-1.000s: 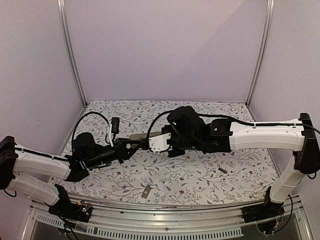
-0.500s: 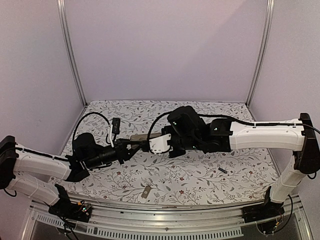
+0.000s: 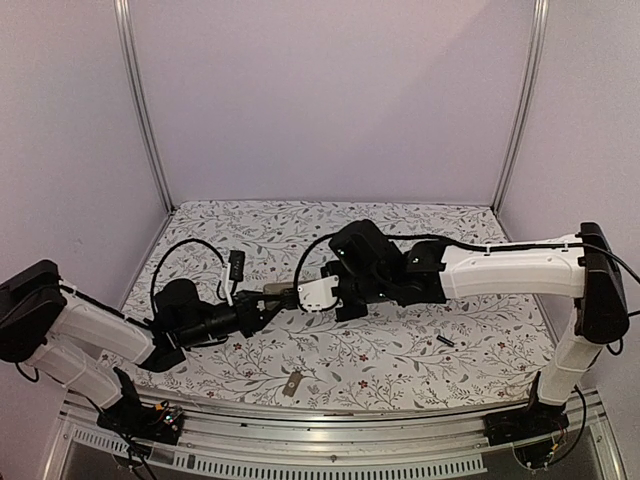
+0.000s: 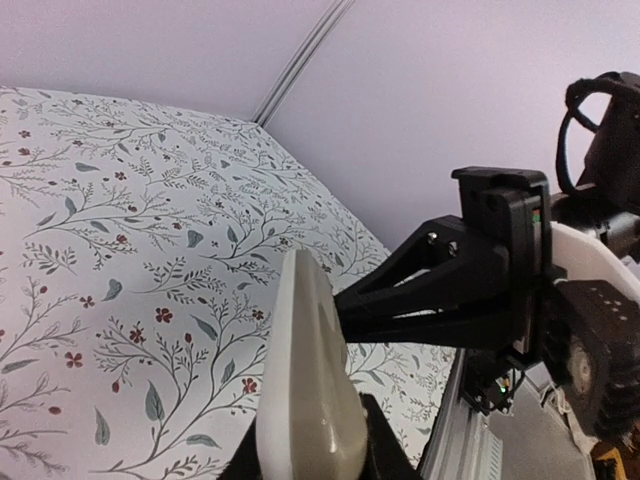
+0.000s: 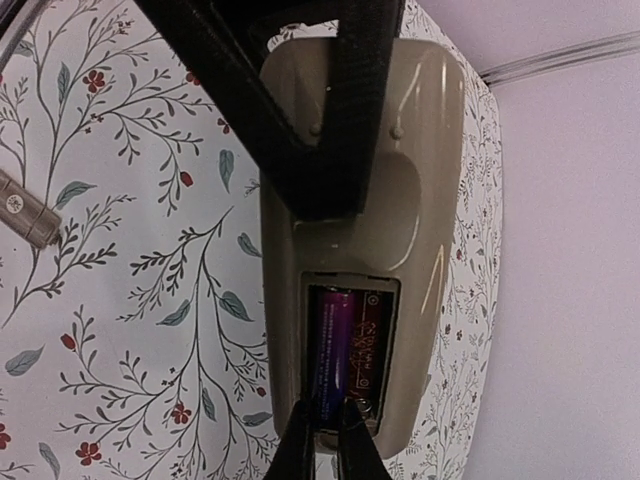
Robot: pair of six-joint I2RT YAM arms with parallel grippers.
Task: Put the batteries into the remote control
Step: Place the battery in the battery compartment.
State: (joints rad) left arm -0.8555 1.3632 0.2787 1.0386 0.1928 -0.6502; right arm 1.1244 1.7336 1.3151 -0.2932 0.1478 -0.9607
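Left tool [image 3: 258, 308]: clamped on one end of the remote control, holding it off the floral surface [image 3: 400, 365].
Remote control [image 3: 284, 291]: left of centre, between the two tools. Its grey-tan underside is up and its long axis runs left to right in the top view.
Cover piece [image 3: 291, 384]: small and grey-tan, lying loose at the near edge, well apart from the remote.
Battery bay [image 5: 345, 355]: open, at the remote's right end. One slot holds a purple battery [image 5: 328, 350] lying along the remote's long axis. The slot beside it looks empty.
Right tool [image 5: 325, 432]: narrow, with its tips drawn almost together on the end of the purple battery. Whether it pinches the battery or only presses on it cannot be told.
Loose battery [image 3: 445, 342]: a small dark cylinder on the surface, to the right of the right tool and nearer, well apart from it.
Key relation: the loose battery lies on the right arm's side, so that arm is nearer. To fit the empty slot, the battery must be turned parallel to the remote's length.
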